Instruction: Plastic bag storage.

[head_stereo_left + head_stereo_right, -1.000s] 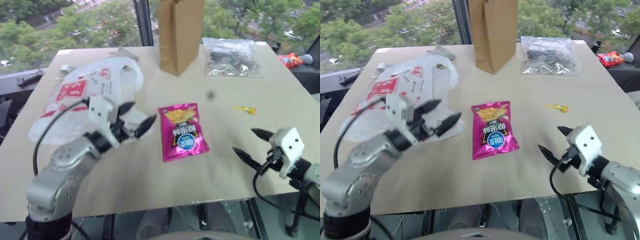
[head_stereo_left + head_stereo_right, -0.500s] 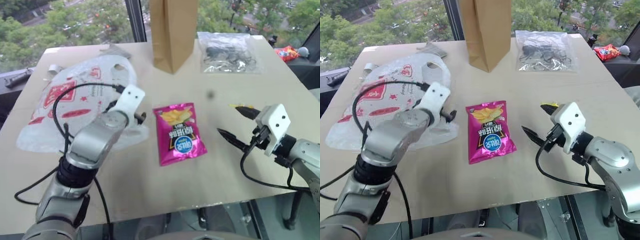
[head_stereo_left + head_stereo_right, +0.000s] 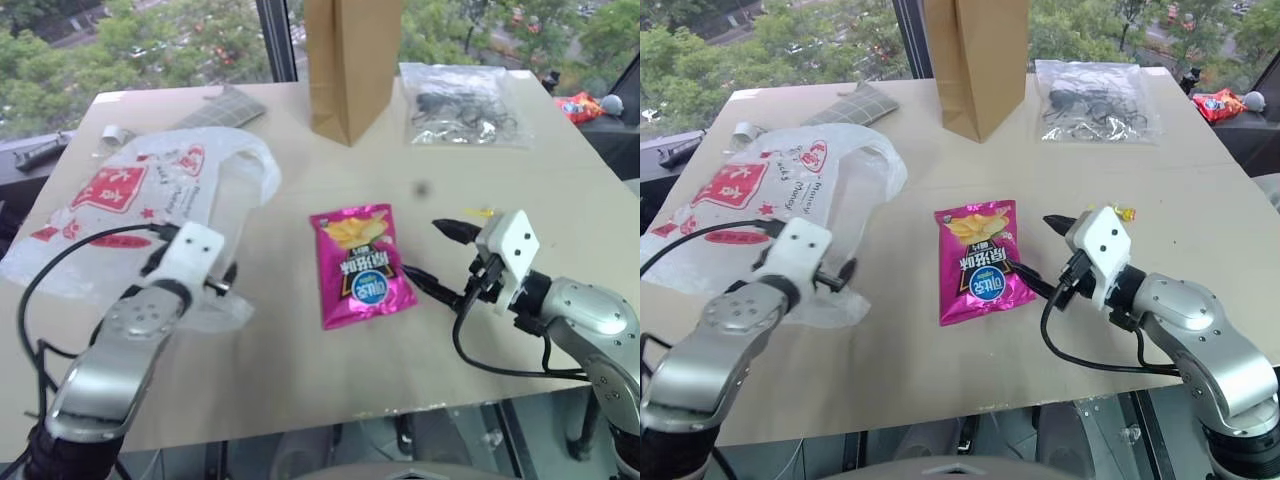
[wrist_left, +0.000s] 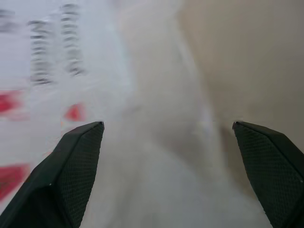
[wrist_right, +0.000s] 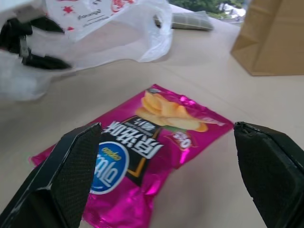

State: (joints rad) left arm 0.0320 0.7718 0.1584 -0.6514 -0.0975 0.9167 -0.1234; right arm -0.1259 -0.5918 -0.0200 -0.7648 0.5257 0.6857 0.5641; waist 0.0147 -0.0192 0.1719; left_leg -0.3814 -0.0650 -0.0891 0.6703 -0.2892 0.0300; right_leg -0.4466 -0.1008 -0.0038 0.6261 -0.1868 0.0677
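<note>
The table [image 3: 300,340] carries everything relevant. The plastic bag [image 3: 130,200], the largest object on it, lies flat on the left half, its long axis running from the near left edge diagonally away toward the table's middle, loop handles on the right side and the bottom hem at the left.

The left gripper [image 3: 835,272] sits directly over the bag's near right corner, its black fingers spread wide and empty; in the left wrist view the crinkled white film with red print lies immediately ahead of and between the two fingertips [image 4: 78,156]. From this claw the bulk of the bag extends forward and to its left.

The right gripper [image 3: 432,252] is likewise spread wide and holds nothing. It points leftward across the table, with the pink snack packet [image 3: 362,262] just ahead of it, lying between it and the bag; the bag is well apart from this claw, beyond the packet.

Judgement: the left arm is clearly the nearer one, so a grasp on the bag's near corner appears to fall to it.

The brown paper bag [image 3: 352,60] stands upright at the far edge, beyond both claws.
</note>
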